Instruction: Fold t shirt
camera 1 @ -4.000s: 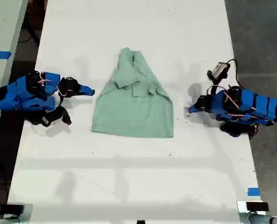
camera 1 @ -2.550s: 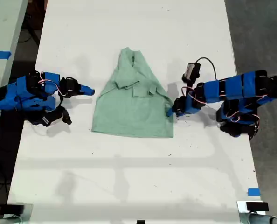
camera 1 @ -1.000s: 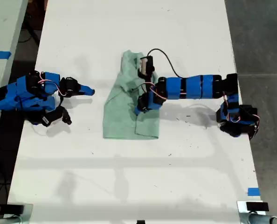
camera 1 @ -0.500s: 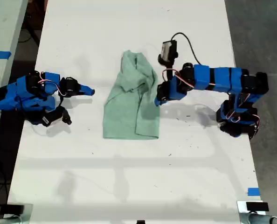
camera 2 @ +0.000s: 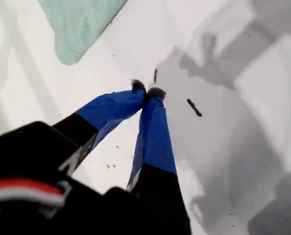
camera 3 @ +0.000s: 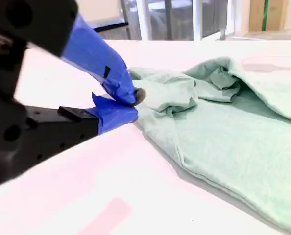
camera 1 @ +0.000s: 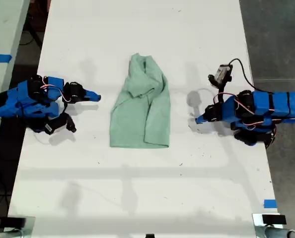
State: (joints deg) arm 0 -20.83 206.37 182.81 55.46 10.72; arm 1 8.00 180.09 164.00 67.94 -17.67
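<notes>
Mint-green t shirt (camera 1: 141, 110) half-folded on white table (camera 1: 137, 198), both end effectors clenched empty, apart from it.

Plain mint-green t shirt (camera 1: 141, 110), white table (camera 1: 137, 188), blue fingers (camera 2: 153, 132)

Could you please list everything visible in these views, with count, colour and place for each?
t shirt: one, pale mint green, partly folded, middle of the table.
table: one, white, fills most of the exterior view.
blue tape pieces: two, one near the table's lower corner on the exterior view's right, one on the neighbouring surface at the exterior view's left.
my first pincer: blue, shut, empty, exterior view's right of the shirt.
my second pincer: blue, shut, empty, exterior view's left.
</notes>
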